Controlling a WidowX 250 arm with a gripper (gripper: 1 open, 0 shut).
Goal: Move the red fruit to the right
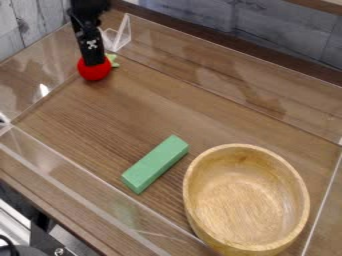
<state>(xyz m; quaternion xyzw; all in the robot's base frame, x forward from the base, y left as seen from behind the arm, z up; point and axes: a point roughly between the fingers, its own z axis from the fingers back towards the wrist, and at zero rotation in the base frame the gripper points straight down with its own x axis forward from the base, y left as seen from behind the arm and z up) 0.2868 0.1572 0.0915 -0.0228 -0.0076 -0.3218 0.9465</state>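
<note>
1. Your dark robot gripper (91, 48) stands with its fingers close together at the far-left area.
2. Small round red toy fruit (94, 69) sits on the brown wooden table (140, 110), by the fingers; contact unclear.
3. Green rectangular block (156, 164), then round pale wooden bowl (246, 200), lie near-right.

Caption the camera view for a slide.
Gripper at the red fruit, green block beside the bowl.

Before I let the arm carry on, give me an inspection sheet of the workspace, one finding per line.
Surface: brown wooden table, light streaks toward its left edge
Job's things: red fruit with green leafy top, at the far left
Clutter: green block and wooden bowl, nearer the camera
Gripper: dark fingers at the red fruit; grip unclear
Cables: black ones, bottom left corner
Surroundings: grey wood-look wall and small clear stand, back left
</note>
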